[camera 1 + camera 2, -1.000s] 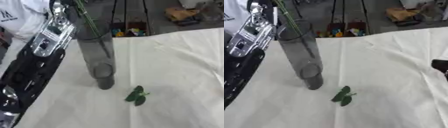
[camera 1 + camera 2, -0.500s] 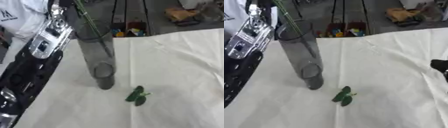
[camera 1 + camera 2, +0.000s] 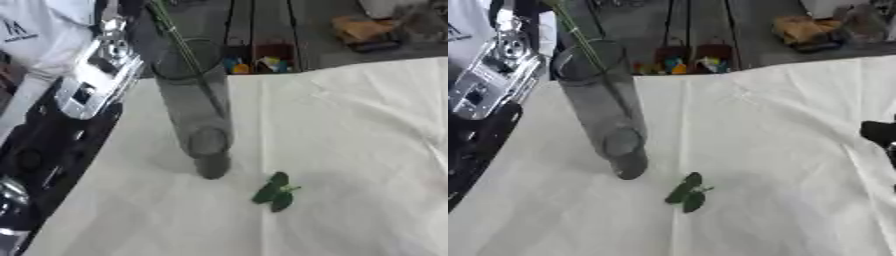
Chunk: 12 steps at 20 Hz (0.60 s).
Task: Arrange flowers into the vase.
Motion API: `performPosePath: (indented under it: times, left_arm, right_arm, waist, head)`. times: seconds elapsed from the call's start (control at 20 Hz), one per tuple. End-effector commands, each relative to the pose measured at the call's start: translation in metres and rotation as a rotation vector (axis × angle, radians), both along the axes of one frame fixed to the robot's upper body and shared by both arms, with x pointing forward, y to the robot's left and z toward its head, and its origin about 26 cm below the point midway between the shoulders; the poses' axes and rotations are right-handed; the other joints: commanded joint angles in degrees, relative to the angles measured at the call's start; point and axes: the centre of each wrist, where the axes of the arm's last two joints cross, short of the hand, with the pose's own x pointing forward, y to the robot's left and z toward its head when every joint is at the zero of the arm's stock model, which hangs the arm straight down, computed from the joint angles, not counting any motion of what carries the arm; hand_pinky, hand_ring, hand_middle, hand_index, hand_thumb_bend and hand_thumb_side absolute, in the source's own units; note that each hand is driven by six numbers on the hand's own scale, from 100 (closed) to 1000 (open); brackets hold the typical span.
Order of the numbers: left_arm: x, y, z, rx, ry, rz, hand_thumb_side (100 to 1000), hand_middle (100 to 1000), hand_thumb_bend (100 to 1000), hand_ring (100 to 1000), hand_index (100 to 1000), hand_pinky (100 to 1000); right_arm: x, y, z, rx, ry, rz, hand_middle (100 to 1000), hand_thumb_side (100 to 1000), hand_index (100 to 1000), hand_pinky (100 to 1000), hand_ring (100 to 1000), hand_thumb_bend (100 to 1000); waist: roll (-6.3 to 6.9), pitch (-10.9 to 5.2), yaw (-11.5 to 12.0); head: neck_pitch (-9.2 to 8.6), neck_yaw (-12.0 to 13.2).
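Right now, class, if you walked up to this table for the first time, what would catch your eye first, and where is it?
First, the tall grey glass vase left of centre on the white cloth, with a thin green stem rising out of its mouth. Next, the small cluster of green leaves lying loose on the cloth just in front and to the right of its base. The robot's black and silver left arm fills the left edge.
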Motion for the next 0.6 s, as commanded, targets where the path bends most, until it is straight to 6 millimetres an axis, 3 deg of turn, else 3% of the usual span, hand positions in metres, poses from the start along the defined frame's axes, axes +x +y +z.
performPosePath:
  times: [0.05, 0.6]
  left_arm:
    - [-0.0075, 0.0086, 0.0143, 0.062, -0.044, 0.028, 934, 466, 100, 546, 410, 299]
    - [-0.01, 0.0115, 0.0115, 0.196, -0.045, 0.068, 929, 595, 100, 665, 514, 385]
  right_arm:
    - [-0.0021, -0.0018, 0.0065, -0.007, -0.02, -0.008, 599, 1000, 765, 789, 733, 100]
    - [-0.0021, -0.0021, 0.0064, -0.004, -0.01, -0.009, 598, 1000, 766, 792, 734, 100]
  waist:
    - [-0.12, -1.49, 0.03]
    - [0.02, -1.57, -0.06]
  head:
    - [-0.51, -0.17]
    - [-0.62, -0.38]
